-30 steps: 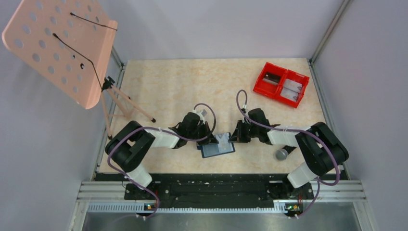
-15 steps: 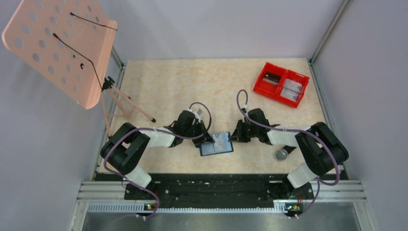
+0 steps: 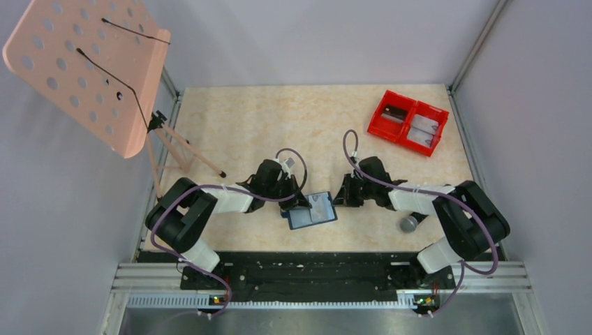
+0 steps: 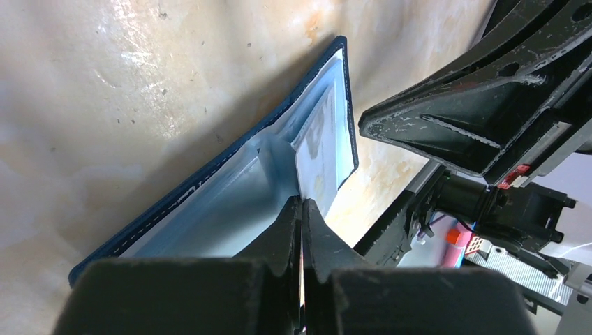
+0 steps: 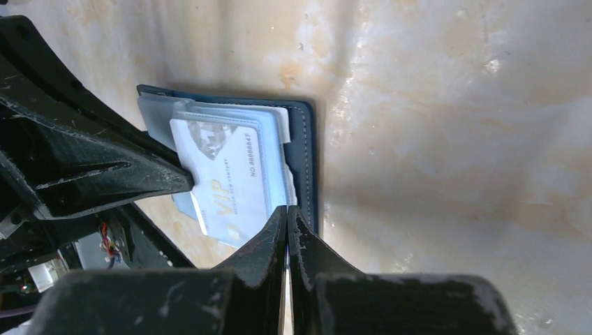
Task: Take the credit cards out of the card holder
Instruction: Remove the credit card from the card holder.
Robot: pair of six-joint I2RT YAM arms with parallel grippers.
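Observation:
The card holder (image 3: 308, 211) lies open on the table between my two grippers, navy outside (image 5: 305, 160) and light blue inside (image 4: 223, 209). A pale credit card (image 5: 227, 178) marked VIP sits in a pocket, within the holder's edge. It also shows as a pale credit card (image 4: 320, 150) in the left wrist view. My left gripper (image 4: 301, 201) is shut. Its tips meet the card's edge at the inner fold, and whether they pinch anything I cannot tell. My right gripper (image 5: 287, 208) is shut with its tips at the holder's navy edge.
A red two-compartment bin (image 3: 408, 122) stands at the back right. A microphone with a grey head (image 3: 409, 223) lies beside the right arm. A pink perforated stand (image 3: 91, 70) on thin legs rises over the table's left side.
The left arm has drawn back a little to the left, and the card holder has slid slightly left with it. The right gripper has stayed in place.

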